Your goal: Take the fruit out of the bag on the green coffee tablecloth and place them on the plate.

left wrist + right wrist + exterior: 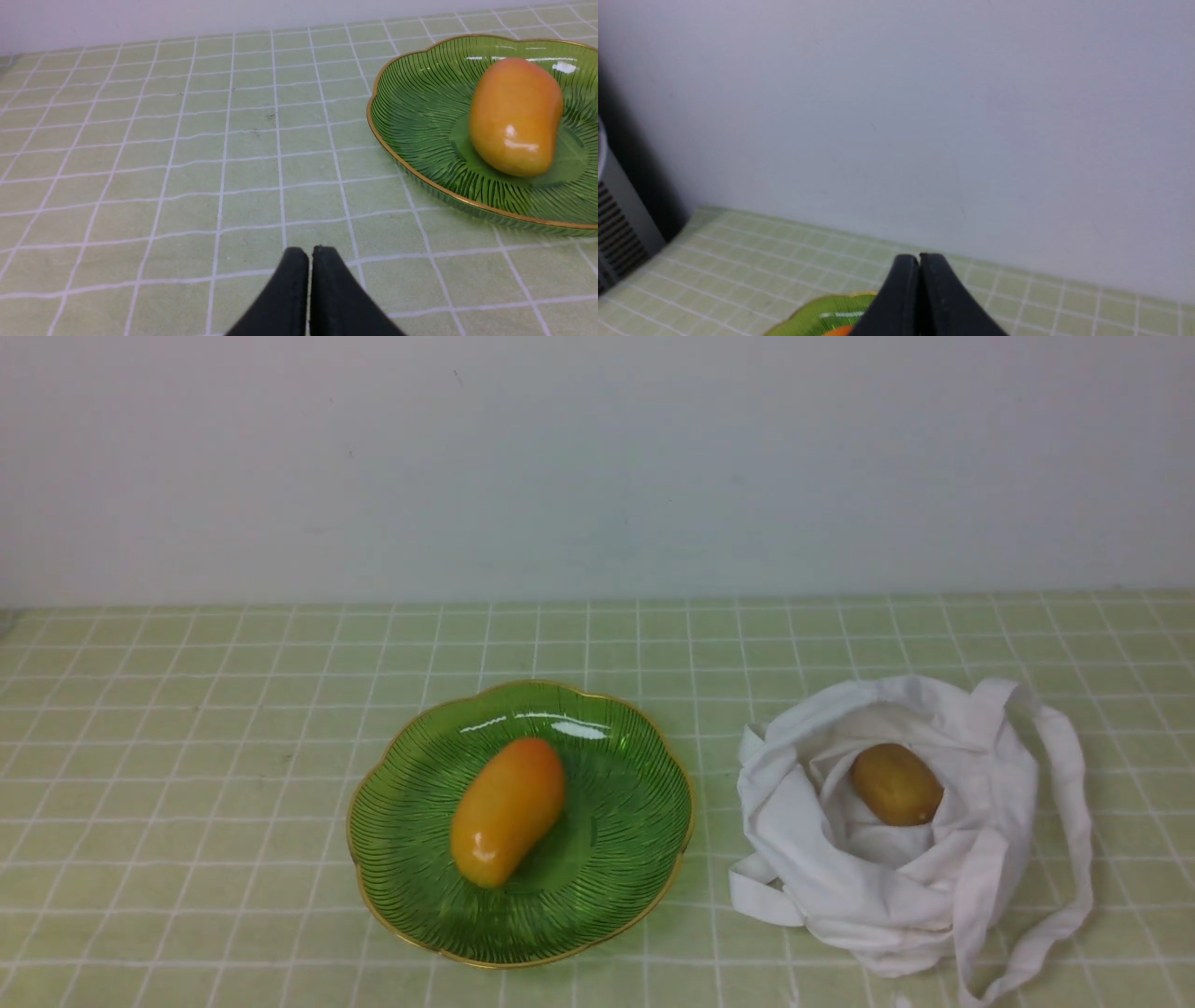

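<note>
The orange-yellow mango (507,810) lies on the green plate (616,859) in the middle of the checked tablecloth (187,784). The brown kiwi-like fruit (895,784) sits in the open mouth of the white bag (840,877) to the plate's right. Neither arm shows in the front view. In the left wrist view my left gripper (309,252) is shut and empty, low over bare cloth, apart from the plate (420,140) and mango (514,116). In the right wrist view my right gripper (919,259) is shut and empty, raised, with the plate's rim (817,317) below it.
A plain white wall rises behind the table. The bag's long strap (1064,859) loops out on the cloth to its right. A grey vented box (616,224) stands beside the table's edge in the right wrist view.
</note>
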Robot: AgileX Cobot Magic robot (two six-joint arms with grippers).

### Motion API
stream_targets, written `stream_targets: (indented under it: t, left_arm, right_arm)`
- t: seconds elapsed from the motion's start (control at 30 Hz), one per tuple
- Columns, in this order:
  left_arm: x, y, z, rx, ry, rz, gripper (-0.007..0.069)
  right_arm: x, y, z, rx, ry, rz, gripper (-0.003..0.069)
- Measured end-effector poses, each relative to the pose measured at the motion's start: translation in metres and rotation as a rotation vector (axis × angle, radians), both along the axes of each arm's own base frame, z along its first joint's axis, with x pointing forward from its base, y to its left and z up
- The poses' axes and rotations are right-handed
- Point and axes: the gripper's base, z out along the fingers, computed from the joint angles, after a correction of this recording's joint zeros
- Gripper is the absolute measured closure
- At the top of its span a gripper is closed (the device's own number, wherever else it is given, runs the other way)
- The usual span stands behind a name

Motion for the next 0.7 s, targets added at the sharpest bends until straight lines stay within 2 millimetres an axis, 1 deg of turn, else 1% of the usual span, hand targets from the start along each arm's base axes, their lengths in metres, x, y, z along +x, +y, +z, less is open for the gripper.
stream_targets:
  t: [0.03, 0.1, 0.2, 0.3, 0.37, 0.53, 0.7]
  left_arm:
    - [0.0, 0.0, 0.0, 0.0, 0.0, 0.0, 0.0632]
    - [0.0, 0.0, 0.0, 0.0, 0.0, 0.0, 0.0632]
    - [0.0, 0.0, 0.0, 0.0, 0.0, 0.0, 0.0632]
    - [0.0, 0.0, 0.0, 0.0, 0.0, 0.0, 0.0632]
    - [0.0, 0.0, 0.0, 0.0, 0.0, 0.0, 0.0632]
    - [0.0, 0.0, 0.0, 0.0, 0.0, 0.0, 0.0632]
    - [0.0, 0.0, 0.0, 0.0, 0.0, 0.0, 0.0632]
  right_arm:
    - [-0.006, -0.002, -0.008, 0.021, -0.044, 0.019, 0.0673]
    - [-0.014, -0.005, -0.016, 0.049, -0.098, 0.042, 0.0673]
    - [-0.022, -0.008, -0.034, 0.064, -0.144, 0.065, 0.0673]
    - [-0.029, -0.012, -0.044, 0.083, -0.175, 0.078, 0.0673]
    - [-0.033, -0.013, -0.048, 0.096, -0.197, 0.087, 0.0673]
    - [-0.035, -0.013, -0.049, 0.102, -0.22, 0.101, 0.0673]
    - [-0.036, -0.011, -0.05, 0.068, -0.238, 0.128, 0.0673]
